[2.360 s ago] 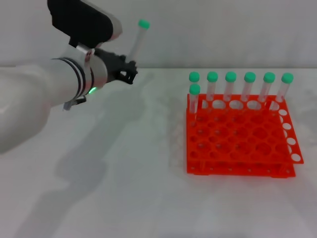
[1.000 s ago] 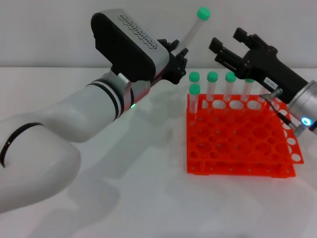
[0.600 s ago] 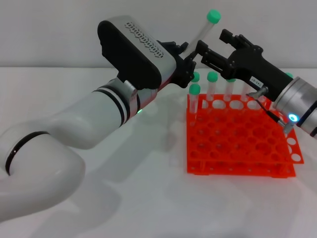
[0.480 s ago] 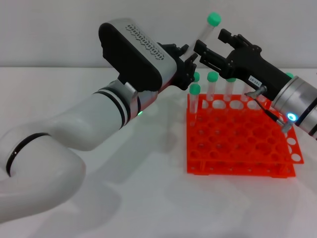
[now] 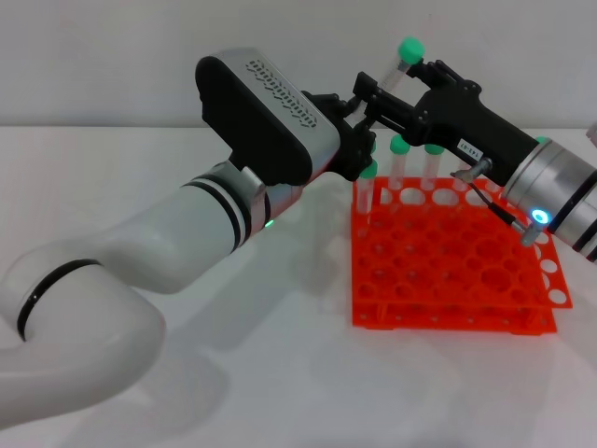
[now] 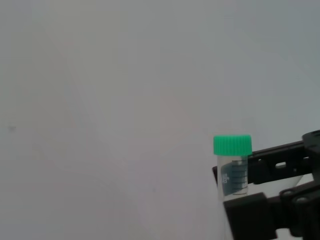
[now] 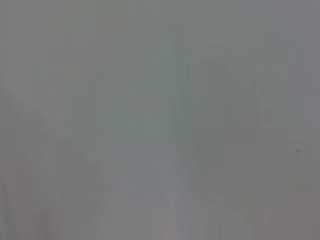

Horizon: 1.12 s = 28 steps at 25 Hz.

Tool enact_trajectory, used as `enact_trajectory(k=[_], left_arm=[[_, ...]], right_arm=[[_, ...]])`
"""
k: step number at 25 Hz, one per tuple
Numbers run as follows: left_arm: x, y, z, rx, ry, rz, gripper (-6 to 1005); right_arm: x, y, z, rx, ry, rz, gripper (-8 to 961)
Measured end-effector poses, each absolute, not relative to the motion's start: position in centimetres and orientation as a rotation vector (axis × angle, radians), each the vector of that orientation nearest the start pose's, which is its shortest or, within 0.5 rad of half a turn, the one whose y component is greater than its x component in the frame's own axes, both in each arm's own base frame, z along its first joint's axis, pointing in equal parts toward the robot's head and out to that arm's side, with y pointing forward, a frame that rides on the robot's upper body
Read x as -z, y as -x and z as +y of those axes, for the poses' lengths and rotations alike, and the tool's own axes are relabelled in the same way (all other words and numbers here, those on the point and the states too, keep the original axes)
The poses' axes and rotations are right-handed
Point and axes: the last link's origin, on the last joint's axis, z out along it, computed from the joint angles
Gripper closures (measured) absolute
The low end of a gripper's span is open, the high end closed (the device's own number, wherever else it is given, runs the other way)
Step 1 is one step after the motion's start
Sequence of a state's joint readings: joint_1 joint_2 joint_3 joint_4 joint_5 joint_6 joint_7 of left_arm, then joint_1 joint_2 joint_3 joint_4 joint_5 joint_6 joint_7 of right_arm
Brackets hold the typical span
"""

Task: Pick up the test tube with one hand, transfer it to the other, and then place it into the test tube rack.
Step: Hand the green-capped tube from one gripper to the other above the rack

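My left gripper (image 5: pixel 358 133), on the white arm, is shut on the lower end of the test tube (image 5: pixel 407 49) and holds it tilted in the air above the back left corner of the orange-red rack (image 5: pixel 448 280). My right gripper (image 5: pixel 371 101), black with a white label on a silver-grey wrist, is open. Its fingers straddle the tube's middle, just below the green cap. The left wrist view shows the tube (image 6: pixel 233 167) with the right gripper's black fingers (image 6: pixel 280 157) beside it. The right wrist view shows only blank grey.
Several other green-capped tubes stand in the rack: a row along the back (image 5: pixel 399 166) and one (image 5: pixel 366 191) at the left in front of it. The rack stands on a white table (image 5: pixel 280 373), with a pale wall behind.
My left arm has carried the tube up and to the right, over the rack. My right gripper has come in from the right, and its open fingers now sit around the tube.
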<state>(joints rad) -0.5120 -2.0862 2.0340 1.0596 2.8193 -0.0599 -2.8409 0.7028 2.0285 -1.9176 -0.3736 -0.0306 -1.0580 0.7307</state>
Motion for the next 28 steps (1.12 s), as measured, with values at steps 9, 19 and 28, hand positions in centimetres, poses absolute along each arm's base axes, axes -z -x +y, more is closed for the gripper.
enact_trajectory(k=[9,19,28], left_arm=[[8.78,12.41,39.06,0.364,2.178,-0.081,814],[8.87,12.56,39.11,0.356,2.181,-0.081,803],[8.98,12.56,39.09,0.355,2.184,-0.077,783]], right_arm=[[3.89,-16.41,40.66,-1.183,2.148,0.457,140],[4.12,-16.27,40.32,-1.168,2.174,0.4,538],[4.03,-16.24,40.12,-1.177,2.173,0.375,689]])
